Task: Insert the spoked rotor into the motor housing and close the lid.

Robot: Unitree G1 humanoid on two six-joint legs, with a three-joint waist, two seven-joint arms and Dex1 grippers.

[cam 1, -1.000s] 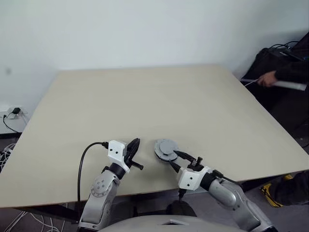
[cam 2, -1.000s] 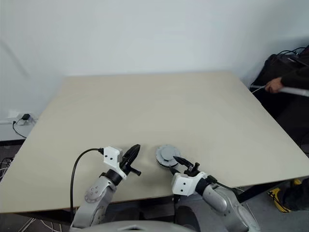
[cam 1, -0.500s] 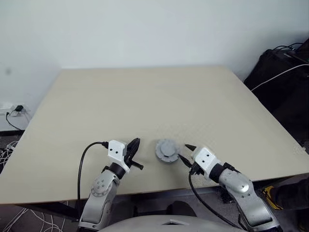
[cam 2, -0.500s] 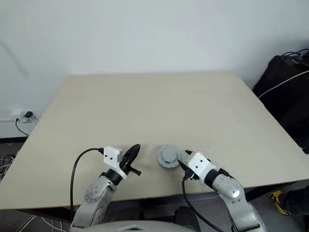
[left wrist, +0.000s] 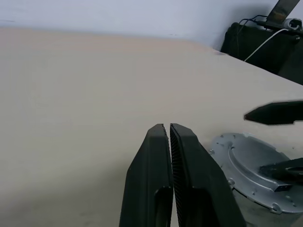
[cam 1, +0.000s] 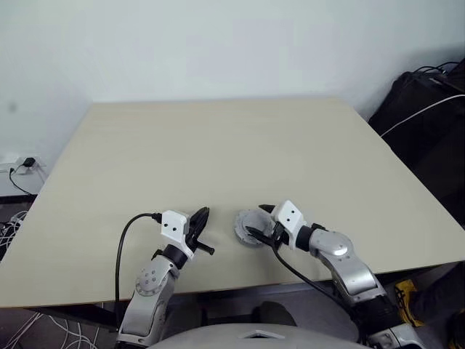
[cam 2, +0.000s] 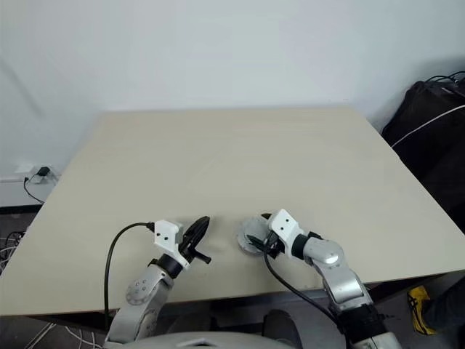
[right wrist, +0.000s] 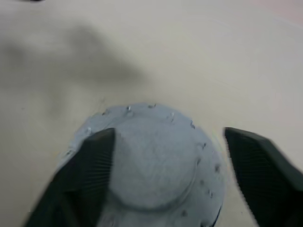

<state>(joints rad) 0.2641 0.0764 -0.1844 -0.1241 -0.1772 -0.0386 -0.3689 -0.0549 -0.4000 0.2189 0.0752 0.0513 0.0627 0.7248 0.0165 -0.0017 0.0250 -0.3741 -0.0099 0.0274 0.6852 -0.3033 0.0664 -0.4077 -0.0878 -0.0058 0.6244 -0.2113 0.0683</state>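
I am looking down at the big tan table (cam 1: 218, 160) from far away, through the robot's eyes. The lid (cam 1: 247, 225), a flat grey metal disc with a bumpy, notched edge and a raised middle, sits near the front edge of the table, between my two arms. It lies flat on top of something dark, and I can just see a dark bit peeking out under its rim in the right wrist view, but I cannot tell what that dark part is. My right gripper (cam 1: 259, 221) is right at the lid, with its two black fingers (right wrist: 92, 161) spread wide apart. One finger is over the top of the lid, and the other is out past its far edge. The fingers look very close to the rim, but I cannot tell if they touch it, and they are not squeezing it. My left gripper (cam 1: 197, 222) is just beside the lid on the other side, a little apart from it. Its two fingers (left wrist: 189, 184) are pressed tight together with nothing between them, and they point out level over the bare table. A black bag (cam 1: 425, 109) with a white cable sits past the far right corner of the table.
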